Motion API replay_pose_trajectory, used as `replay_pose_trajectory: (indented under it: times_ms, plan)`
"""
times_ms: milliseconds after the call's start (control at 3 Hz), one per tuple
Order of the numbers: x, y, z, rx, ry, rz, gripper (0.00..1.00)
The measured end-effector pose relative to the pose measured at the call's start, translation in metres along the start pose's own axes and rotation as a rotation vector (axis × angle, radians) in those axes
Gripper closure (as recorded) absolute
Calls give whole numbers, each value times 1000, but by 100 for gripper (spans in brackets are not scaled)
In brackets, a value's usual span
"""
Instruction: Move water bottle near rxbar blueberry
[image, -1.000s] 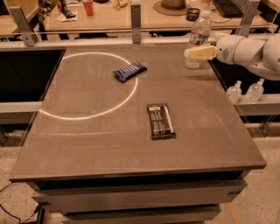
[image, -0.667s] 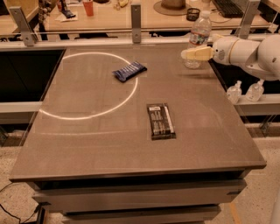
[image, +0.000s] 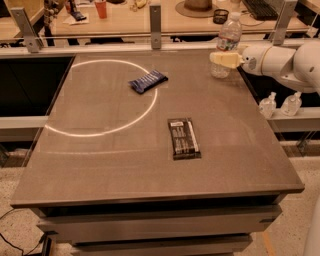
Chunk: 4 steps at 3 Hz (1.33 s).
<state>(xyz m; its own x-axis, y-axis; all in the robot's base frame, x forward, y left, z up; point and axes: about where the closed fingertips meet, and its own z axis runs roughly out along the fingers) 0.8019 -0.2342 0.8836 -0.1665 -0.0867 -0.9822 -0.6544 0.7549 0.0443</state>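
The water bottle (image: 229, 34), clear with a white cap and a red-and-blue label, stands upright at the far right of the table. My gripper (image: 223, 59) reaches in from the right and sits across the bottle's lower half, level with it. The rxbar blueberry (image: 148, 81), a dark blue crinkled wrapper, lies at the far middle of the table, on the rim of a white circle of light, well to the left of the bottle.
A larger black wrapper with white text (image: 183, 138) lies mid-table. The grey table (image: 110, 165) has a metal rail along its far edge. Two small white bottles (image: 280, 104) stand on a shelf at the right. A cluttered desk is behind.
My gripper has shifted slightly to the left at the bottle. The bottle and both wrappers have stayed where they were.
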Motion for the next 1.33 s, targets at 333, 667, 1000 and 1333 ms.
replay_pose_trajectory:
  times_ms: [333,667,1000,1333]
  plan:
    - [-1,1,-4,-16,0,-1,65]
    - [-17,13,-8,-47,-20,0,88]
    - [-37,38,-5,-104,-40,-20,100]
    - [-46,71,12,-166,-45,-65,100]
